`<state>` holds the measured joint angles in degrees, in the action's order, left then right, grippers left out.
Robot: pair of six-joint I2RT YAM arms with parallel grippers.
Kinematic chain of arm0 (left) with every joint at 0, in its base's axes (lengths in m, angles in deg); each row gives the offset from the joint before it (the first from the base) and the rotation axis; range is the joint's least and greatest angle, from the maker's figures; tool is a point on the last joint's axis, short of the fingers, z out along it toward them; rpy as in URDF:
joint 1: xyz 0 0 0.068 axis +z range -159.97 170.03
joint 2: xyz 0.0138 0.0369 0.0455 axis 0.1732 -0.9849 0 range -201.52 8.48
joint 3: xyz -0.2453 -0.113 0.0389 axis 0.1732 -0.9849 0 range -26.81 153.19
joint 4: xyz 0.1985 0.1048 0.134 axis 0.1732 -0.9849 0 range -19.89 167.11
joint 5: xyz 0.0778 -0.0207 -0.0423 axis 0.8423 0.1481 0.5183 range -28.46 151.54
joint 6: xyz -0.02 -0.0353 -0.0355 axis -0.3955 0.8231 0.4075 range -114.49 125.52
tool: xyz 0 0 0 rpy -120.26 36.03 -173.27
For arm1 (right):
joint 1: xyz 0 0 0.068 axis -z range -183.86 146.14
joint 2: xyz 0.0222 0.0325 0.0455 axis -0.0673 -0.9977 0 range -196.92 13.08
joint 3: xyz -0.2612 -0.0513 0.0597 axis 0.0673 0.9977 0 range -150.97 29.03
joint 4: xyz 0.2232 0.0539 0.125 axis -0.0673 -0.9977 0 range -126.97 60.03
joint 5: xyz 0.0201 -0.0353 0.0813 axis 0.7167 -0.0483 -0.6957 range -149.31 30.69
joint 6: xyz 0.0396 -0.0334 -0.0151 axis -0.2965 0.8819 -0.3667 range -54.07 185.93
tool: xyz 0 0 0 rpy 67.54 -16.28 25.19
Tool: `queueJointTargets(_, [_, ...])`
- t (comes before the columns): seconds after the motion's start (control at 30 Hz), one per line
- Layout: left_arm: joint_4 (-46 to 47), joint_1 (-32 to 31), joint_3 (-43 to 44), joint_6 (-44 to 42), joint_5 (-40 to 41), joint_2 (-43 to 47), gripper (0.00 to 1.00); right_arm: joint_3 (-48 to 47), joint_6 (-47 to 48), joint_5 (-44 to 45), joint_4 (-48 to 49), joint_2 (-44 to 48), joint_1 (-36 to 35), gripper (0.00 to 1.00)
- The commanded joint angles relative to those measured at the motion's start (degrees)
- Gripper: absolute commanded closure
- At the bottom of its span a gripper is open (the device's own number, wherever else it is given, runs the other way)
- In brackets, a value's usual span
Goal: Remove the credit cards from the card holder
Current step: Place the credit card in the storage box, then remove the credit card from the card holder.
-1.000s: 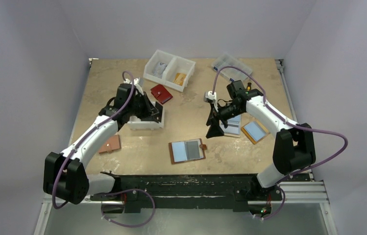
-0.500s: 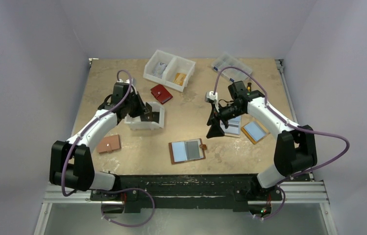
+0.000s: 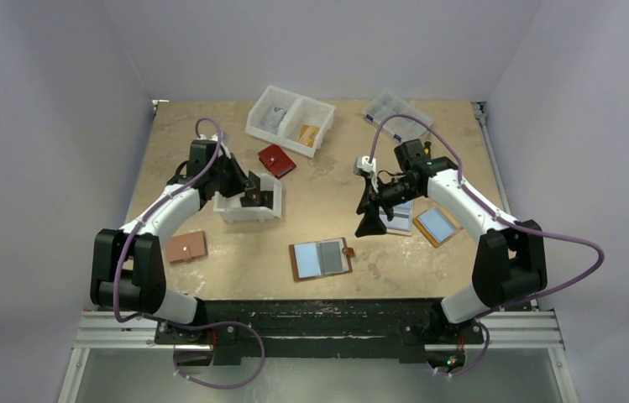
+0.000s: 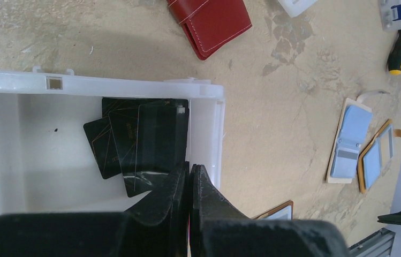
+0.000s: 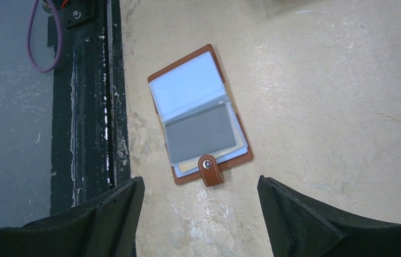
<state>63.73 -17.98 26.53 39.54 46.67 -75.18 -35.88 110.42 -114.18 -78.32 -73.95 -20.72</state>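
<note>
The card holder [image 3: 321, 259] lies open near the table's front edge, brown with a snap tab. In the right wrist view the card holder [image 5: 201, 115] shows a light-blue panel and a grey card [image 5: 201, 134] under a clear sleeve. Three dark credit cards [image 4: 139, 142] lie overlapping in a white bin [image 4: 5, 139]. My left gripper [image 4: 190, 167] is shut on a dark card, above that bin's wall; from above, the left gripper [image 3: 254, 191] sits over the bin [image 3: 233, 215]. My right gripper [image 5: 199, 182] hangs open just above and right of the holder, seen from above as the right gripper [image 3: 369, 222].
A red wallet [image 3: 276, 160] lies behind the bin. At the back stand a two-part white tray [image 3: 321, 128] and a clear box [image 3: 395, 113]. A tan holder [image 3: 186, 247] lies at the left; two more holders [image 3: 437, 225] lie at the right. A screwdriver [image 4: 396, 51] is nearby.
The left arm has drawn back to the left, and its shut gripper has shifted slightly left over the bin. The right gripper has barely moved.
</note>
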Motion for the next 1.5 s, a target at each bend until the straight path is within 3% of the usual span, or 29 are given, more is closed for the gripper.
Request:
queueJointTargets(0.0, [4.5, 0.8, -1.3, 1.1, -2.3, -1.3, 1.0, 0.0, -0.6, -0.2, 0.7, 1.0, 0.3, 0.14])
queueJointTargets(0.07, [4.9, 0.8, -1.7, 1.1, -2.9, -2.2, 0.96, 0.0, -0.6, -0.2, 0.6, 1.0, 0.3, 0.14])
queueJointTargets(0.17, [3.0, 0.9, -1.1, 0.9, -2.3, -3.8, 0.79, 0.0, -0.7, -0.1, 0.6, 0.9, 0.3, 0.14])
queueJointTargets(0.33, [-5.9, 0.9, 2.3, 0.0, 7.3, -4.1, 0.57, 0.0, -0.7, -0.1, 0.6, 1.1, 0.4, 0.14])
queueJointTargets(0.57, [-14.3, 0.9, 7.8, -3.1, 17.9, 0.7, 0.53, -0.2, -0.7, 0.4, 0.2, 0.6, 0.4, 0.14])
queueJointTargets(0.8, [-12.4, 0.9, 8.0, -7.5, 15.7, 10.6, 0.49, -0.4, 0.4, 1.6, -0.9, 1.5, 0.4, 0.14])
queueJointTargets(0.87, [-12.1, 0.9, 7.1, -7.4, 15.2, 13.7, 0.39, -0.3, 5.3, 2.6, -3.3, 2.7, 0.4, 0.14])
queueJointTargets(0.97, [-13.3, 0.9, 4.7, -3.2, 17.5, 18.8, 0.03, 1.2, 10.3, 1.0, -5.2, 6.0, 0.4, 0.14])
queueJointTargets(1.1, [-11.3, 1.0, 0.1, -0.8, 9.8, 24.8, 0.01, 4.5, 13.3, 0.6, -5.7, 10.5, 0.5, 0.14])
queueJointTargets(1.27, [-3.8, 0.9, -6.8, 3.5, -6.1, 30.2, 0.12, 5.4, 13.8, 2.2, -6.9, 11.9, 0.4, 0.14])
queueJointTargets(1.37, [-2.3, 0.4, -10.3, 7.7, -10.2, 32.1, 0.15, 5.8, 13.7, 3.3, -6.8, 11.8, 0.4, 0.14])
queueJointTargets(1.47, [-2.6, -3.5, -12.3, 9.1, -9.6, 33.9, 0.15, 6.6, 13.5, 3.9, -6.2, 11.2, 0.6, 0.15])
